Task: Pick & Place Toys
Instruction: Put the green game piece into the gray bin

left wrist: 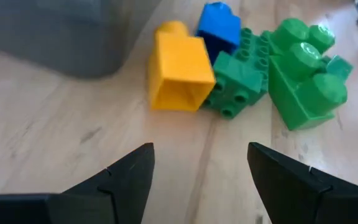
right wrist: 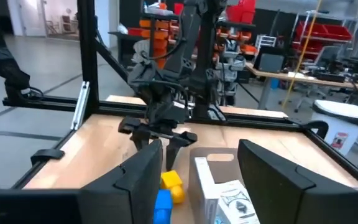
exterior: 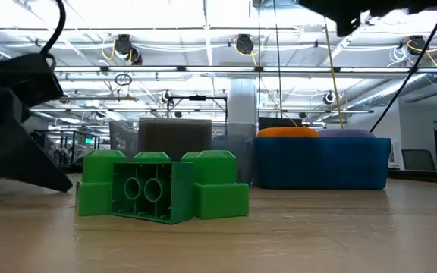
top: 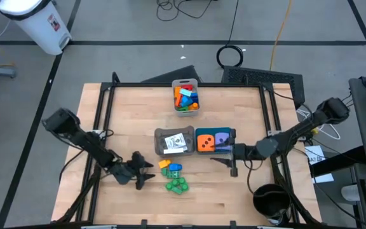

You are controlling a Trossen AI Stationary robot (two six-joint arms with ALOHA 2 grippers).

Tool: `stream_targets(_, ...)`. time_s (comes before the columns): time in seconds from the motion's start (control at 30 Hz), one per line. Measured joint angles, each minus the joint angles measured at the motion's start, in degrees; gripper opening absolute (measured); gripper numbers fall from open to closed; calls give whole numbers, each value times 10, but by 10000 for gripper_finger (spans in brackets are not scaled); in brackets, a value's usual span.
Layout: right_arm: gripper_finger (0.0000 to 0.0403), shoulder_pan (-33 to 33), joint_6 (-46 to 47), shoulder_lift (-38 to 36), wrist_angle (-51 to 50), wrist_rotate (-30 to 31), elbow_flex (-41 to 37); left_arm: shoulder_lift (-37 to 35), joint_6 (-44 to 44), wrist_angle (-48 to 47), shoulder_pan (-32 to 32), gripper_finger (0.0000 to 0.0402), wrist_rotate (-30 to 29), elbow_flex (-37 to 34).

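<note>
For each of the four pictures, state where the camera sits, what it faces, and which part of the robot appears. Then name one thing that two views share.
High view: above the table, looking straight down; both arms, left gripper and right gripper open.
Low view: at table-top height, facing the green bricks; dark arm parts at the edges.
Left wrist view: on the left arm, facing the yellow brick past its own open fingers.
Right wrist view: on the right arm, facing the left arm across the table.
Shared: both wrist views show the yellow brick.

left hand [top: 146,173] open, low; right hand [top: 224,160] seemingly open, raised.
</note>
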Motion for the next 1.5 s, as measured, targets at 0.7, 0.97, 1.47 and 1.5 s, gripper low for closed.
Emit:
stream_targets(0.7,170,70,2,3,28,35,0,205,250,30,68,269,-69,196)
stream_targets(0.97,161,69,2,3,31,36,0,215,252,30,91,268,-55,209)
stream_targets(1.47,159,68,3,3,31,36,0,214,260,45,108,119,45,209)
stream_targets(1.5,159,68,3,3,31,36,0,214,263,49,108,119,50,209)
